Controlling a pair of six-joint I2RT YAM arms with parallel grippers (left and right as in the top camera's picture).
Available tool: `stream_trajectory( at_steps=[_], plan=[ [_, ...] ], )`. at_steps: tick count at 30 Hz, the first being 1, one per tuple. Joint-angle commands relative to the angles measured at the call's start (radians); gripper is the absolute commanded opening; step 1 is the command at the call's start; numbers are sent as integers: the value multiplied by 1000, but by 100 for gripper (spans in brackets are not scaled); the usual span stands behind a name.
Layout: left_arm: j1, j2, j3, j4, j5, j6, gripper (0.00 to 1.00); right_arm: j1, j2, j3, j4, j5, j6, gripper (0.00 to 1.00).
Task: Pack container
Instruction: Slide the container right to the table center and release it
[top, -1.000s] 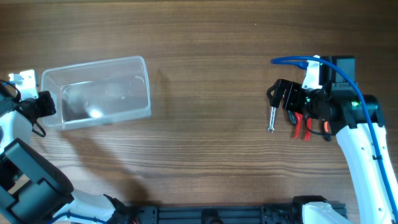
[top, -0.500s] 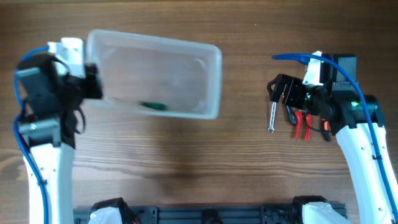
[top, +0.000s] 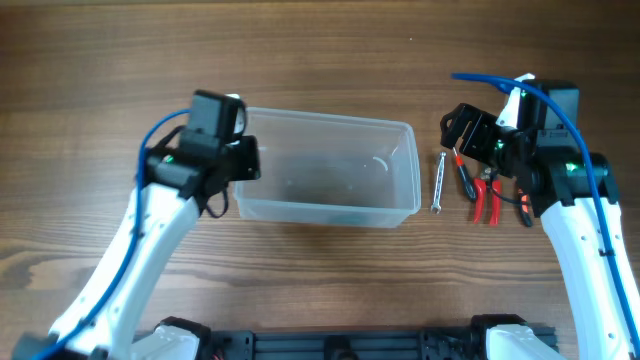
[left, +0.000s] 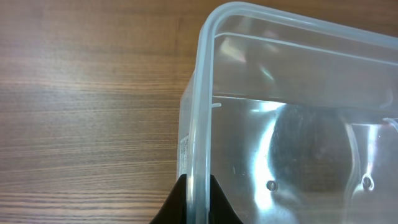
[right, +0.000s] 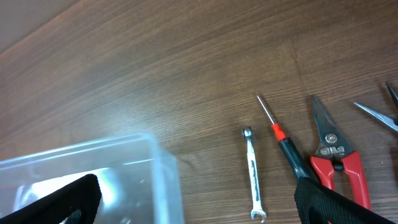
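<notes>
Overhead: the clear plastic container is held open side up in the air over the centre of the wooden desk. The left end effector is at its left short wall. The right end effector hangs over the tools to the container's right: a small wrench just beside the container wall but apart from it, then a screwdriver and red-handled snips. Left wrist: the left end effector is clamped narrow on the container rim. Right wrist: the right end effector is spread wide and holds nothing. Wrench, screwdriver and snips lie side by side, with a container corner at lower left.
</notes>
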Motion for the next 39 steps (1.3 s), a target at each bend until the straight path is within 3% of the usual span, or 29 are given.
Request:
stream_trajectory(
  at_steps=[1, 6, 23, 27, 30, 34, 39],
  plan=[
    [-20, 113, 7, 30, -52, -74, 4, -4, 9, -3, -2, 21, 12, 100],
    [-21, 217, 7, 44, -36, -77, 4, -4, 9, -3, -12, 22, 6, 100],
    [-16, 221, 7, 121, -164, -89, 5, -4, 9, -3, -14, 22, 6, 100],
    [-13, 221, 7, 150, -164, -89, 23, -4, 9, -3, -18, 21, 6, 100],
    [-13, 221, 7, 153, -164, -89, 29, -4, 9, -3, -21, 22, 6, 100],
    [-9, 195, 8, 145, -165, -57, 31, -4, 9, -3, -25, 98, 2, 100],
    [70, 50, 17, 134, -171, -55, 56, -49, 9, -3, -37, 160, -51, 100]
  ],
)
